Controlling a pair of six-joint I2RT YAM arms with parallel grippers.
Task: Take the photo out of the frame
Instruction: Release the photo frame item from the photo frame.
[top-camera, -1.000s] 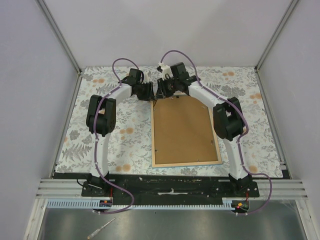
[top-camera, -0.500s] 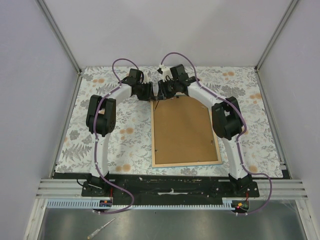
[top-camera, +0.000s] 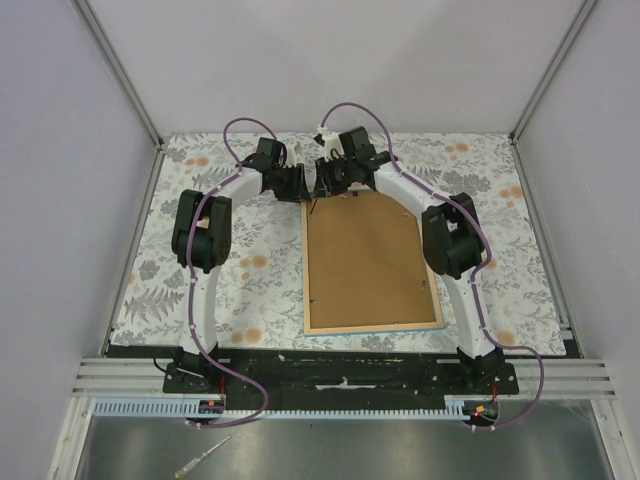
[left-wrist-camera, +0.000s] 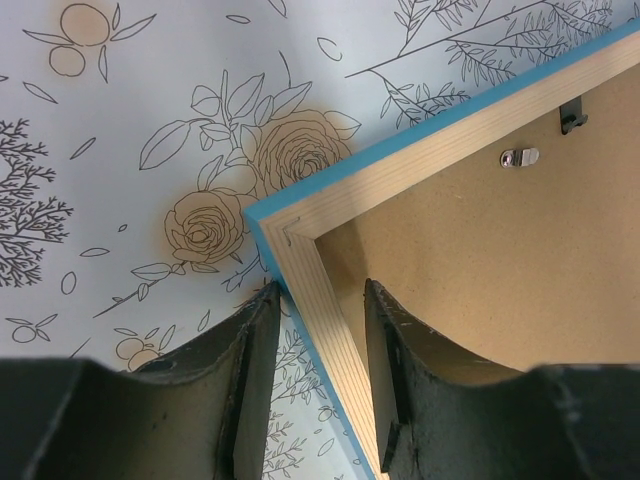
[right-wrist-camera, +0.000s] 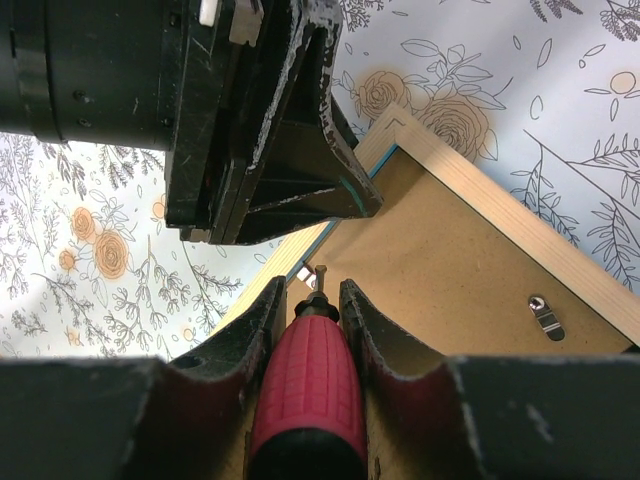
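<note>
The frame (top-camera: 372, 326) lies face down on the flowered surface (top-camera: 200, 290), pale wood back up with a thin blue edge. The photo (top-camera: 368, 260) sits inside it, hidden under the plain brown backing board. Both arms reach in to the same corner of the frame, the one farthest from their bases on the left arm's side. The left end effector (left-wrist-camera: 320, 292) stands astride the side rail right at that corner, one finger (left-wrist-camera: 255, 370) against the blue outer edge and the other over the brown back just inside the rail. Its jaws are roughly half apart, and I cannot tell whether they pinch the wood or only bracket it. The corner joint lies just ahead of its fingertips. A small silver turn-clip (left-wrist-camera: 520, 157) and a black hanger (left-wrist-camera: 572, 115) sit farther ahead and to its right. The right end effector (right-wrist-camera: 311, 290) is closed narrowly on a red-handled screwdriver (right-wrist-camera: 305, 385), whose metal tip pokes out just past the fingers. That tip is over the backing board beside the rail's inner edge — right by a small pale metal piece (right-wrist-camera: 303, 275) — with the left arm's fingers looming just ahead of it.
</note>
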